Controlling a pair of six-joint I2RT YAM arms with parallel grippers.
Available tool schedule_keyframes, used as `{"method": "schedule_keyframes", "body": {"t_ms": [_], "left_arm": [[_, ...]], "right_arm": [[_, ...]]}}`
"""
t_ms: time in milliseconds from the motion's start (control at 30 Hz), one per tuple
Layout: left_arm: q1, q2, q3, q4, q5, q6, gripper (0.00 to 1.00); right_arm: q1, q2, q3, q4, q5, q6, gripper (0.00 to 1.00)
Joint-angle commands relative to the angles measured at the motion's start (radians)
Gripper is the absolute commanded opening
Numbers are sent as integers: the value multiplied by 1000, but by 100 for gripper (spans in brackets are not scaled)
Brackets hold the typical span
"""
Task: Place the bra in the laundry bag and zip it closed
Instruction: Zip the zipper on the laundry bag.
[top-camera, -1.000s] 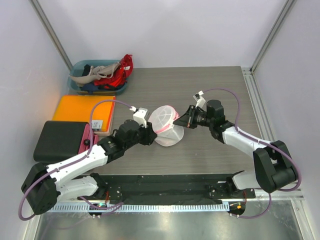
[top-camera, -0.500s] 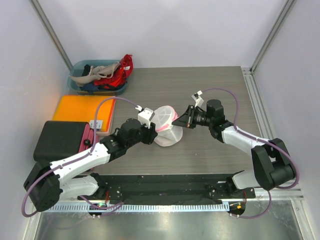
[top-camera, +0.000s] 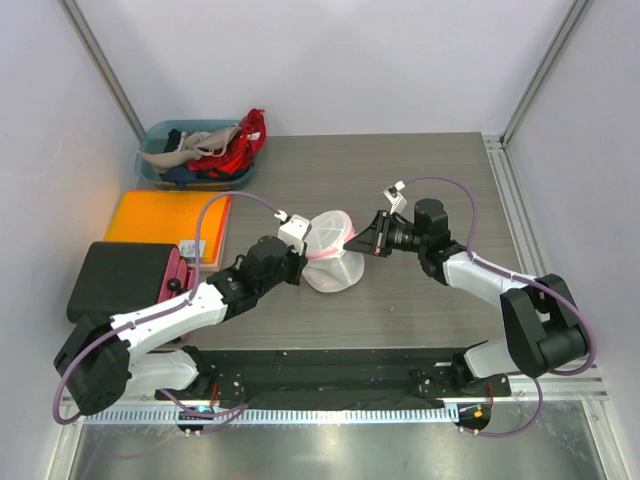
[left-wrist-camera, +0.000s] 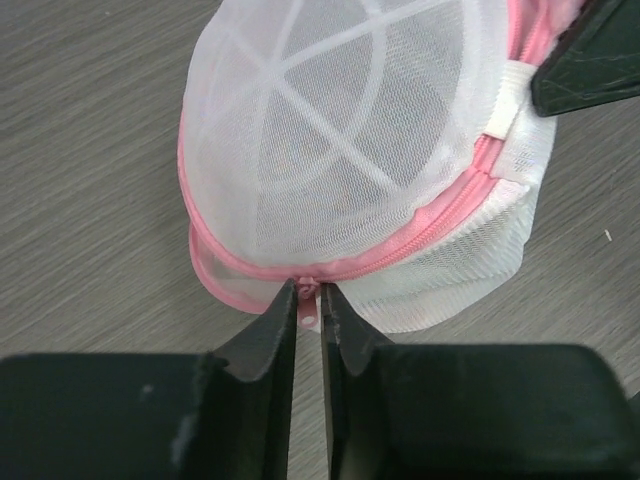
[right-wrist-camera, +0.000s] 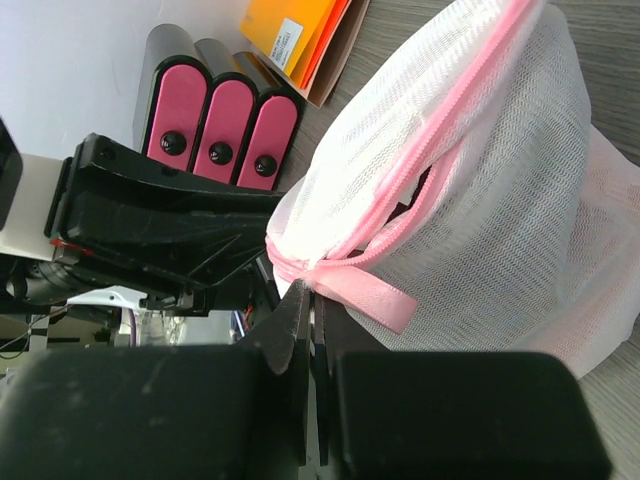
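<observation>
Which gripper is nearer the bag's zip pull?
Left. The left gripper pinches the zip pull on the laundry bag; the right gripper holds a pink loop on the bag's opposite side.

Bright, even overhead light is filling every view, laying only soft shadows across the table (top-camera: 420, 180); the mesh of the laundry bag (left-wrist-camera: 350, 150) is rendering crisply while the wrist cameras' nearest foreground is softening.

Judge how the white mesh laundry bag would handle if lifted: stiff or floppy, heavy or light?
Probably half stiff: white ribs in the laundry bag keep it domed. Likely light: the right gripper holds it by one thin pink tab. The lower mesh looks creased, so may flop.
</observation>
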Motion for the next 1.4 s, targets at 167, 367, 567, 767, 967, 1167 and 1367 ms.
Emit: {"method": "schedule_keyframes", "body": {"t_ms": [167, 367, 567, 767, 967, 1167, 1367], "left_arm": [[1, 41, 52, 20, -28, -6, 0], [3, -62, 21, -7, 70, -92, 0], [-17, -149, -15, 66, 168, -203, 0], [-34, -47, 0, 177, 220, -263, 0], [-69, 35, 40, 235, 232, -260, 0], [-89, 29, 84, 143, 199, -217, 0], [-98, -22, 95, 77, 248, -224, 11]], "right_arm": [[-4, 0, 12, 54, -20, 17, 1], [-10, 27, 117, -140, 76, -80, 1], [-10, 130, 309, -331, 139, -152, 4], [-8, 186, 441, -622, 228, -207, 53], [1, -106, 264, -733, 449, -152, 79], [104, -285, 79, -589, 489, -7, 91], [134, -206, 65, -531, 407, -66, 91]]}}
